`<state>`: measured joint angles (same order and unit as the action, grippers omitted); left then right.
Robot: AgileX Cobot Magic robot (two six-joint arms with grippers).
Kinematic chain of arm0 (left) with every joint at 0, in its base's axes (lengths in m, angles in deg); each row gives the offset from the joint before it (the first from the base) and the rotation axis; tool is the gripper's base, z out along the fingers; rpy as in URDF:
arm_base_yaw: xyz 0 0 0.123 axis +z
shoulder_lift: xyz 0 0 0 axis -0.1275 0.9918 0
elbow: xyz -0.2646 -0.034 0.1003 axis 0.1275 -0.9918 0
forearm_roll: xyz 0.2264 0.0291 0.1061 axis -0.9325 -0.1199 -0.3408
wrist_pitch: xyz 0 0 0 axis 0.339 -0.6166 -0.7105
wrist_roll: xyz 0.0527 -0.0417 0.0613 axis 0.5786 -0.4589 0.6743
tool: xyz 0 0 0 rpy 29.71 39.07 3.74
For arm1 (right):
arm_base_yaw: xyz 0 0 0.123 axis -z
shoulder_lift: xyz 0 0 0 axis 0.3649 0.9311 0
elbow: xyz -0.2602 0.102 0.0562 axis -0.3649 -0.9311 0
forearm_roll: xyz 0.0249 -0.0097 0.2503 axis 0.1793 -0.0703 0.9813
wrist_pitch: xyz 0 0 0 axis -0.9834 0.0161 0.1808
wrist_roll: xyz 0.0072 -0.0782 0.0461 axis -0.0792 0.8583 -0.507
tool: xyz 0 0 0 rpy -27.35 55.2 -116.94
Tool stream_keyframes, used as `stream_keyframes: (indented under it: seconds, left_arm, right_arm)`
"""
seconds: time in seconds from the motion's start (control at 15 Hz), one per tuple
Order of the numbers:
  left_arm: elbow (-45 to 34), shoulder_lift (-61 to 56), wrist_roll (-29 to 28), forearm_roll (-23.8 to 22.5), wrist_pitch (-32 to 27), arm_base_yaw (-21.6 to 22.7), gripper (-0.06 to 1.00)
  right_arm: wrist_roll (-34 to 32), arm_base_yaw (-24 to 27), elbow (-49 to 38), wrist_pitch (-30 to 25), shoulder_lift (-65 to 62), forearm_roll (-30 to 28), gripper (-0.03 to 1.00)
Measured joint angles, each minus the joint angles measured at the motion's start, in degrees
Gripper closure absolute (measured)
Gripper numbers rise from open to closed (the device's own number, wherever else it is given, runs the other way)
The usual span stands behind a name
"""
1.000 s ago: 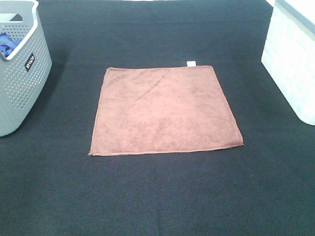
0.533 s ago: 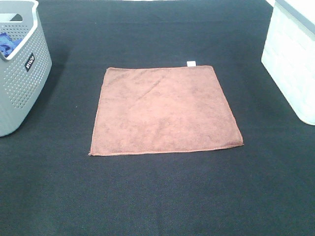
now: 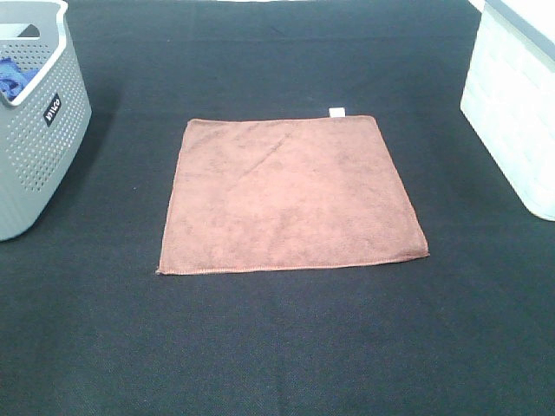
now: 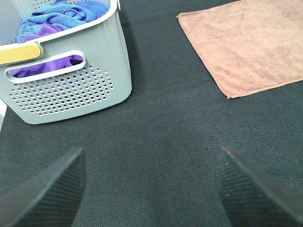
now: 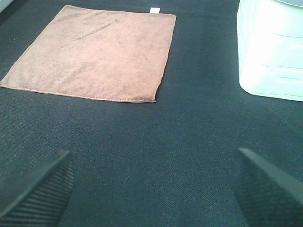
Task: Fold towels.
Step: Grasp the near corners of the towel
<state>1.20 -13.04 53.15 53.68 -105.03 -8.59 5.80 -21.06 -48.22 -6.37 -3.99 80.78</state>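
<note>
A brown towel (image 3: 290, 196) lies flat and unfolded in the middle of the black table, with a small white tag (image 3: 336, 111) at its far right corner. It also shows in the left wrist view (image 4: 246, 45) and the right wrist view (image 5: 97, 52). Neither arm shows in the high view. My left gripper (image 4: 151, 189) is open and empty, held over bare table near the grey basket, short of the towel's near left corner. My right gripper (image 5: 156, 189) is open and empty over bare table, short of the towel's near right corner.
A grey perforated basket (image 3: 35, 130) at the far left holds blue and purple towels (image 4: 57, 19). A white bin (image 3: 516, 104) stands at the far right, also in the right wrist view (image 5: 270, 52).
</note>
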Motion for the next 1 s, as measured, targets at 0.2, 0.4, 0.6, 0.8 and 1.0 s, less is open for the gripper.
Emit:
stream_keyframes:
  seconds: [0.2, 0.4, 0.6, 0.8, 1.0]
  left_arm:
    - [0.0, 0.0, 0.0, -0.52, 0.0, 0.0, 0.22]
    - [0.69, -0.06, -2.86, -0.34, 3.72, 0.0, 0.22]
    - [-0.11, 2.98, -7.33, 4.58, 17.02, 0.0, 0.22]
    - [-2.52, 12.72, -7.79, 12.32, 29.11, 0.0, 0.22]
    - [-2.58, 30.83, -3.55, 22.23, 31.74, 0.0, 0.22]
  right_arm:
    - [0.0, 0.0, 0.0, 0.0, 0.0, 0.0, 0.12]
    - [-0.23, 0.0, 0.11, 0.63, 1.55, 0.0, 0.12]
    - [-2.46, 0.0, 2.35, 9.34, 11.75, 0.57, 0.14]
    - [-3.32, 0.0, 4.41, 14.09, 24.47, 4.76, 0.14]
    - [-3.5, 0.0, 7.56, 15.87, 41.94, 10.54, 0.17]
